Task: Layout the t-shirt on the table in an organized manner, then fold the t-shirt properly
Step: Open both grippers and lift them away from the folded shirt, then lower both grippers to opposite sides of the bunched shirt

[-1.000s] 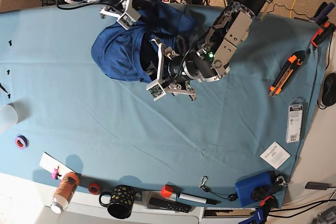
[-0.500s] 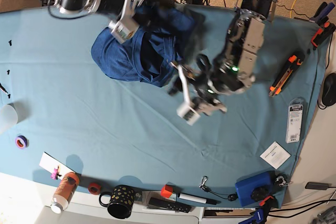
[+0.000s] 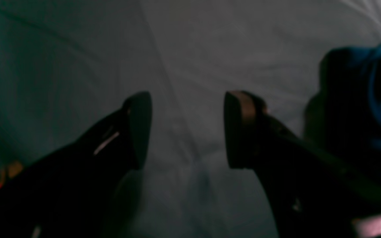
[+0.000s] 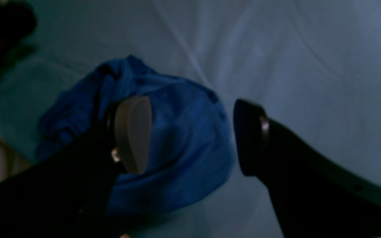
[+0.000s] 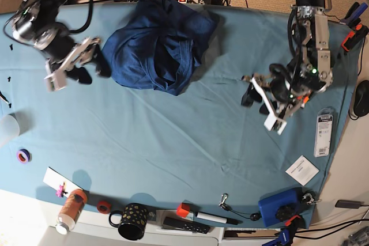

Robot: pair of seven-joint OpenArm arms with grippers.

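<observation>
The table (image 5: 173,154), under its teal cloth, carries the t-shirt (image 5: 158,41) bunched in a crumpled heap at twelve o'clock, not yet spread flat. The left gripper (image 5: 262,105) hangs at three o'clock and the right gripper (image 5: 72,64) at ten o'clock, each with jaws apart and empty, clear of the heap, probably placed to take opposite edges for spreading.

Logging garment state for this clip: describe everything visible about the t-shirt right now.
The t-shirt is dark navy-blue, soft heathered fabric, lying crumpled in a rumpled heap with deep folds, not spread out. It rests on the table near its far edge, on the light teal cloth. Neither claw touches it: the right claw hangs open beside it, the left claw open and well away.
</observation>
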